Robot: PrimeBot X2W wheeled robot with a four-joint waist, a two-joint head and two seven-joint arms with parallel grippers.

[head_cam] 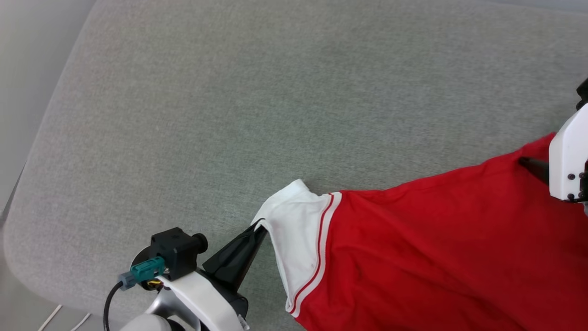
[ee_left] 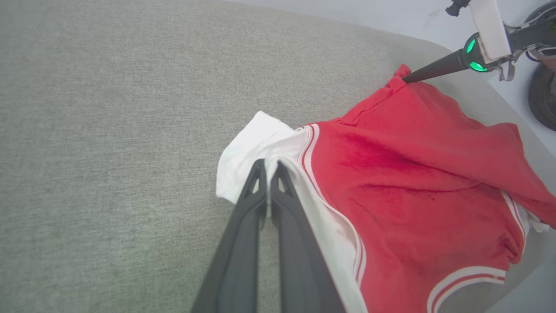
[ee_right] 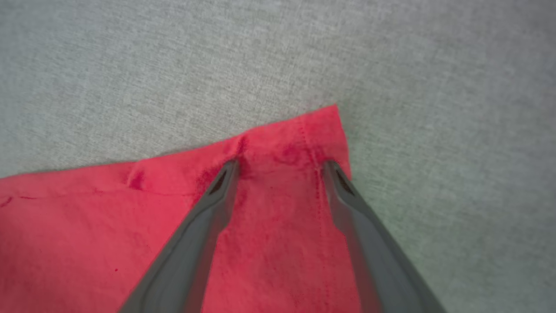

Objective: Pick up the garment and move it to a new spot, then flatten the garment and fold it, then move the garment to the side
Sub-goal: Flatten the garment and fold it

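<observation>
On the left of the head view you have bare grey counter (head_cam: 183, 115), with its rounded corner at the lower left of the frame. Your left gripper (head_cam: 260, 225) rises from the bottom edge there and slants up to the right. Its jaws are pressed together on the edge of the white sleeve (head_cam: 294, 230), and in the left wrist view the two fingers (ee_left: 256, 191) lie side by side with white cloth drawn along the right one. Right of the sleeve runs the red-and-white trim (head_cam: 321, 248), and past it the garment (head_cam: 436, 248) spreads red across the lower right of the head view. It lies on the counter, back or plain side up, with a long crease running toward the lower right. The left wrist view shows it rumpled rather than flat, with a second band of trim at the lower right of that frame and another near its right edge. At the far right of the head view your right gripper (ee_right: 280, 167) reaches in from the frame's edge to the garment's far red corner. In the right wrist view its jaws stand wide apart with nothing clamped between them. Both tips are down on the red cloth just inside that corner, the cloth puckers at the left tip, and a stitched seam runs beside the right one.
</observation>
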